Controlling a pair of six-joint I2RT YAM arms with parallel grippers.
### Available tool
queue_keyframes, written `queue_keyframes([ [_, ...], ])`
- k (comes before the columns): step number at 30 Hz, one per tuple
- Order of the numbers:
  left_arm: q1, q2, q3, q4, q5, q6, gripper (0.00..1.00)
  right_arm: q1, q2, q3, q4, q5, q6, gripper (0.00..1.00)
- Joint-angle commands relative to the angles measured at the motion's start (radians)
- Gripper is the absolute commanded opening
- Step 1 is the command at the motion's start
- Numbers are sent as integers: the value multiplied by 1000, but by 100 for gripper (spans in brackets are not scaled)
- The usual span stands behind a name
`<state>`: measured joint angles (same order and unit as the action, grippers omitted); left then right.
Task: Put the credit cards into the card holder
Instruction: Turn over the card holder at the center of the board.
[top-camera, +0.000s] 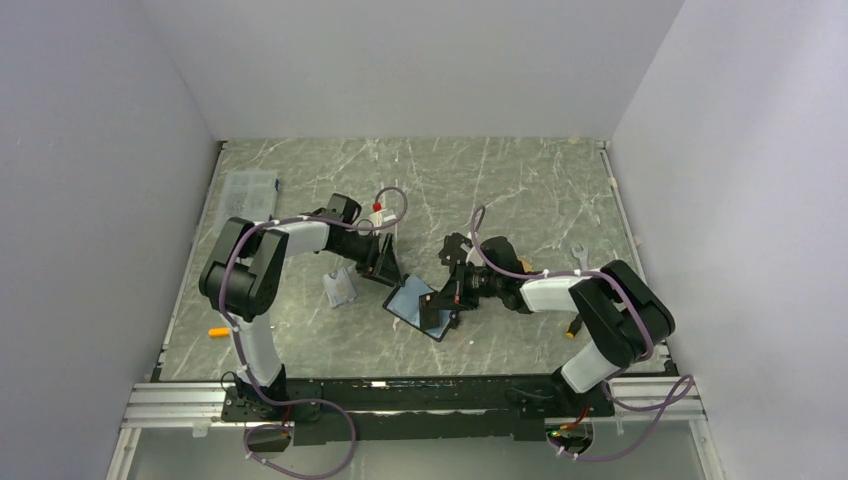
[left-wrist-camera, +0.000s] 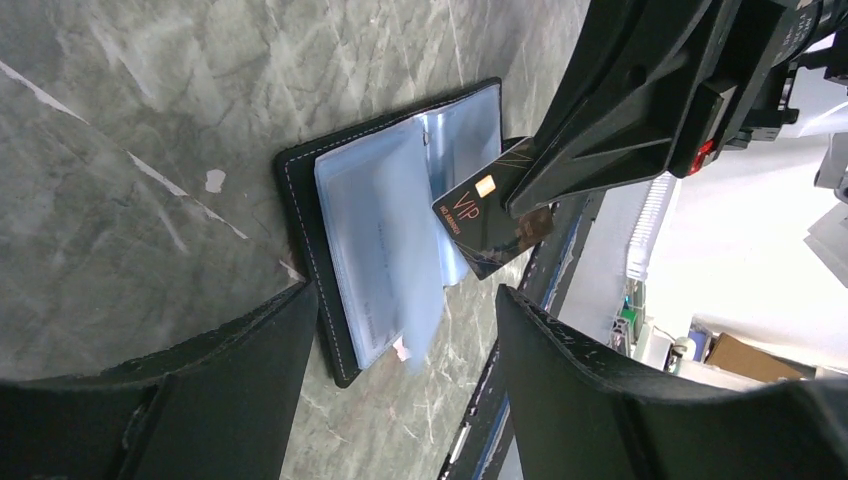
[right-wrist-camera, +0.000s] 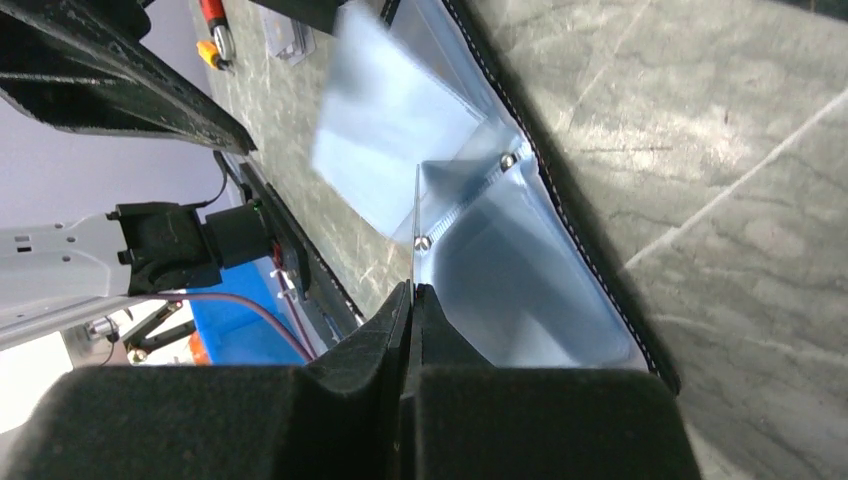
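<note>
Because the card has to go edge-first into a thin clear pocket, my right tool (left-wrist-camera: 520, 205) is closed tight on one corner of a black credit card (left-wrist-camera: 490, 220). That leaves most of the card's length free and tilted down toward the card holder (left-wrist-camera: 300, 200). From the right wrist the card shows only as a thin line rising from between the pressed-together fingers, aimed near the riveted spine where the pockets meet.

The card holder lies open on the bench (top-camera: 520, 190) between the two arms, leather side down, with its bluish pockets fanned upward. One leaf stands partly lifted, which I judge makes a gap for the card to enter.

My left tool (top-camera: 385, 265) is open and grips nothing. Its jaws stand wide at the holder's near edge, one finger just beside a corner of the leather. I cannot tell whether it touches. I judge it waits there to pin the holder or a leaf, so that the push of the card does not slide the holder away.

The card's leading corner hangs over the pockets, not yet inside one.
</note>
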<state>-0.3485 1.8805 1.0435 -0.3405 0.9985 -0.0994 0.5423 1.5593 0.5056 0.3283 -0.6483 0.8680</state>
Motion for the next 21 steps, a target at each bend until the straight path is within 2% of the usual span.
queue_keyframes([
  [1, -3, 21, 4, -2, 8, 9, 71, 3, 18, 37, 66, 1, 2, 0],
  [5, -6, 31, 9, -30, -100, 13, 71, 3, 18, 27, 50, 9, -5, 0],
  [7, -18, 33, 31, -79, -204, 35, 71, -1, 12, 13, 45, 12, -6, 0],
  [14, -50, 19, 41, -98, -218, 24, 71, -31, -9, -98, 103, -2, 11, 0],
  [21, -125, 49, 62, -141, -324, 27, 71, -39, 94, -154, 277, -45, 61, 0],
])
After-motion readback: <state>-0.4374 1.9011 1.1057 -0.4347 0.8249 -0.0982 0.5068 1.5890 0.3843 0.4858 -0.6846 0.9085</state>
